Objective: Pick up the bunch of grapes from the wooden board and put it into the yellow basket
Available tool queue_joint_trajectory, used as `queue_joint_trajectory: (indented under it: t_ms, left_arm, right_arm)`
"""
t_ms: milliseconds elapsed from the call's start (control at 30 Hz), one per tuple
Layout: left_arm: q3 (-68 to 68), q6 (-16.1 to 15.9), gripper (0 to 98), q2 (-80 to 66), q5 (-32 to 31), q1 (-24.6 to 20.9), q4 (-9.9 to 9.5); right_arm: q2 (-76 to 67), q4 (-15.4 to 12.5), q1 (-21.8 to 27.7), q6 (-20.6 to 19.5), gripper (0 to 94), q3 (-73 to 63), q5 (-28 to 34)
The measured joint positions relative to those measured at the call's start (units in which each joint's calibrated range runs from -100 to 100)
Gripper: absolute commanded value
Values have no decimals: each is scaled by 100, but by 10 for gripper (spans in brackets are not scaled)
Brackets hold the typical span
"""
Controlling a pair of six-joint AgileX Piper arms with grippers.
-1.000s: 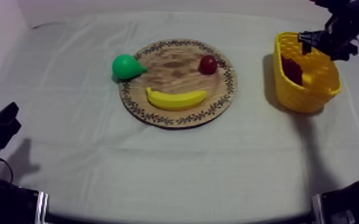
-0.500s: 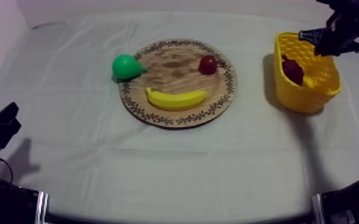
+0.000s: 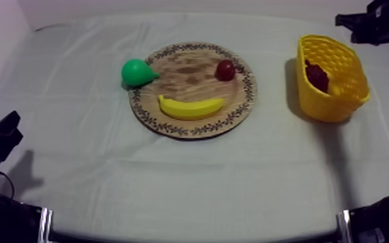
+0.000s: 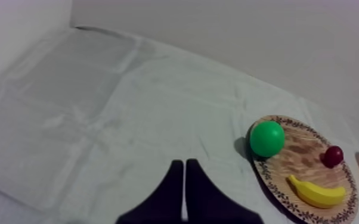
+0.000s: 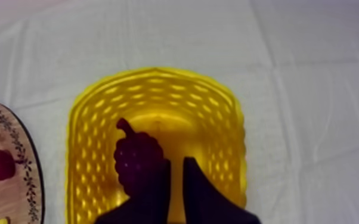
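Right wrist view gives you the right gripper (image 5: 176, 159) above the yellow basket (image 5: 158, 72), fingers a narrow gap apart, gripping nothing. You see the bunch of grapes (image 5: 135, 156) inside it, well apart from the wooden board (image 3: 185, 67), where the banana (image 3: 190, 107) and small red fruit (image 3: 225, 70) lie, the pear (image 3: 136, 72) at its rim. Your left gripper (image 4: 184, 162) hangs over the cloth (image 4: 98, 119), fingers pressed together, empty.

Green pear (image 3: 137, 72) at left, small red fruit (image 3: 225, 70) well apart to its right; banana (image 3: 190, 107) nearer camera, between them, ends curving away. Creased grey-white cloth (image 3: 171, 187) covers worktop
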Motion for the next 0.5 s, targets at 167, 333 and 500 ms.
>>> queue_joint_trajectory:
  t_ms: [167,333,500]
  left_arm:
    - [0,0,1,0,0,0,0]
    - [0,0,1,0,0,0,0]
    - [0,0,1,0,0,0,0]
  right_arm:
    - [-748,-177,12,191,56,310,-145]
    - [-1866,-440,-67,488,41,1080,-480]
    - [-3054,-565,-271,677,16,1995,-487]
